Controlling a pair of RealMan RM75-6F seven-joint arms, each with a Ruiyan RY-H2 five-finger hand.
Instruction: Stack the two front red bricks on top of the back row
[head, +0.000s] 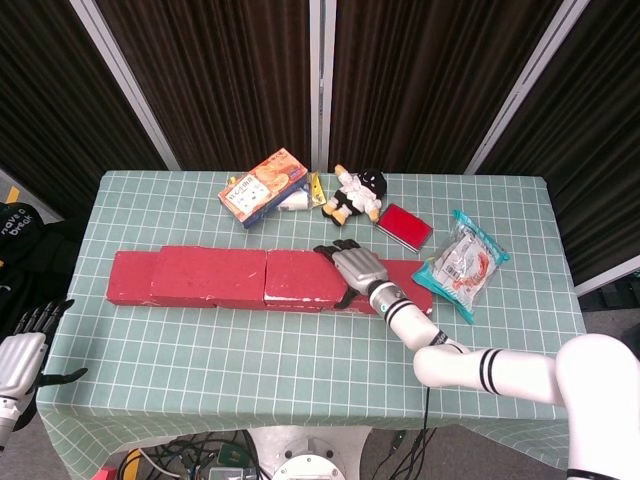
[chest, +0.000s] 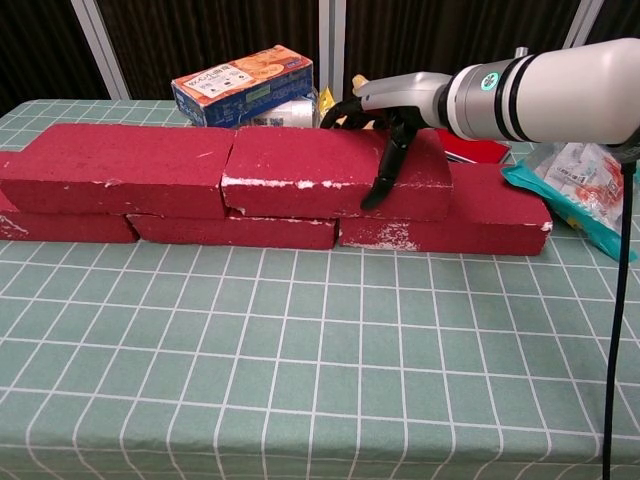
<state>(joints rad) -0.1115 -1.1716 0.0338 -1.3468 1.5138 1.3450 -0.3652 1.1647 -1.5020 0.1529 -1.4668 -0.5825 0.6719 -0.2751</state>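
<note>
Red upper-right brick, long axis running 9 to 3 o'clock atop the back row, is grasped at its 3 o'clock end by the right hand, thumb down its front face; left hand hangs released, well apart.

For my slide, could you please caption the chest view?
Right hand grips the upper right red brick stacked on the lower red brick row.

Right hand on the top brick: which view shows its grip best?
Chest view: the right hand lies over the top right brick, thumb down its front face. Head view shows only the hand's back from above.
</note>
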